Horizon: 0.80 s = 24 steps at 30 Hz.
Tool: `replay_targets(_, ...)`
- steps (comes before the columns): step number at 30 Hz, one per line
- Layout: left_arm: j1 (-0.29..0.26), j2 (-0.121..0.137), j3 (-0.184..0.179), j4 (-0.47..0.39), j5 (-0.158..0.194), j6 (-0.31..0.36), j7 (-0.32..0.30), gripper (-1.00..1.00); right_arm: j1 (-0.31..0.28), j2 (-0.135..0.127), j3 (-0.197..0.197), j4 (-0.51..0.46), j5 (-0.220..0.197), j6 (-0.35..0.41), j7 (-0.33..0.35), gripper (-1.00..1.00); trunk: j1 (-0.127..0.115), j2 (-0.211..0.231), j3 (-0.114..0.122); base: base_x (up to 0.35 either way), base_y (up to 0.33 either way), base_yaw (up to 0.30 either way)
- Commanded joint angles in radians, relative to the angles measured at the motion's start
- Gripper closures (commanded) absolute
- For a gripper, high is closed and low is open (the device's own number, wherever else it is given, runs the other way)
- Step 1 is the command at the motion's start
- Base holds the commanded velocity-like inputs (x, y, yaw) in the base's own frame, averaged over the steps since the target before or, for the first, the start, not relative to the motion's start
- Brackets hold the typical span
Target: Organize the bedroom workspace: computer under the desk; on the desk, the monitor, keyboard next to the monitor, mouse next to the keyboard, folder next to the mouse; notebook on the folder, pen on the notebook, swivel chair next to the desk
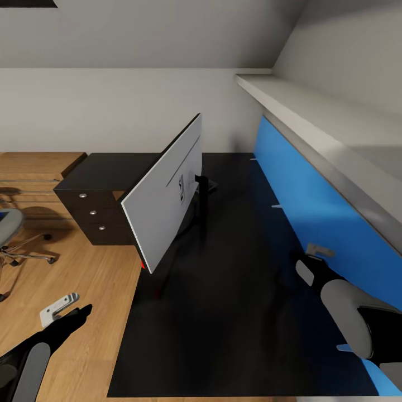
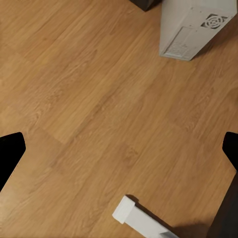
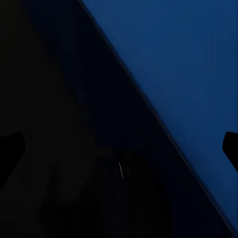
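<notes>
Your left tool (image 1: pixel 62 308) hangs over the wooden floor (image 2: pixel 89 99) off the worktop's left edge, fingers spread wide, holding nothing. The light-grey upright computer tower (image 2: pixel 196 25) stands on that floor. The large silver-backed monitor (image 1: pixel 167 195) stands near the long black worktop's (image 1: pixel 234 290) left edge. Your right tool (image 1: pixel 318 251) hovers by the worktop's right edge, jaws wide, empty.

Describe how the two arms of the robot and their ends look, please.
Both arms have matte black bodies with light-grey rounded shell panels. The left gripper ends in pale grey, flat metal-looking jaws on a black wrist. The right gripper has similar grey jaws, beyond a large grey oval cover. No cables or markings are visible.
</notes>
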Motion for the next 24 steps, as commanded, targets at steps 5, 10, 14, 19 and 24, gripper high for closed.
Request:
replay_targets(5,0.000,-0.001,0.002,-0.002,0.011,0.004,0.008,-1.00,0.000,0.000,-0.007,-0.004,0.000,0.054,-0.002,-1.00,0.000,-0.001,-0.001,0.000,0.000,0.000)
replay_targets(10,0.000,-0.001,0.004,-0.002,0.011,0.004,0.008,-1.00,0.000,0.000,-0.006,-0.005,0.000,0.067,-0.003,-1.00,0.000,-0.001,-0.001,0.000,0.000,0.000)
replay_targets(14,0.000,-0.001,0.004,-0.002,0.011,0.004,0.008,-1.00,0.000,0.000,-0.006,-0.005,0.000,0.070,-0.003,-1.00,0.000,-0.001,-0.001,0.000,0.000,0.000)
replay_targets(19,0.000,-0.001,0.004,-0.002,0.011,0.004,0.008,-1.00,0.000,0.000,-0.005,-0.006,0.000,0.079,-0.003,-1.00,0.000,-0.001,-0.001,0.000,0.000,0.000)
replay_targets(24,-0.001,-0.001,0.004,-0.002,0.011,0.004,0.008,-1.00,0.000,0.000,-0.005,-0.005,0.000,0.083,-0.003,-1.00,0.000,-0.001,-0.001,0.000,0.000,0.000)
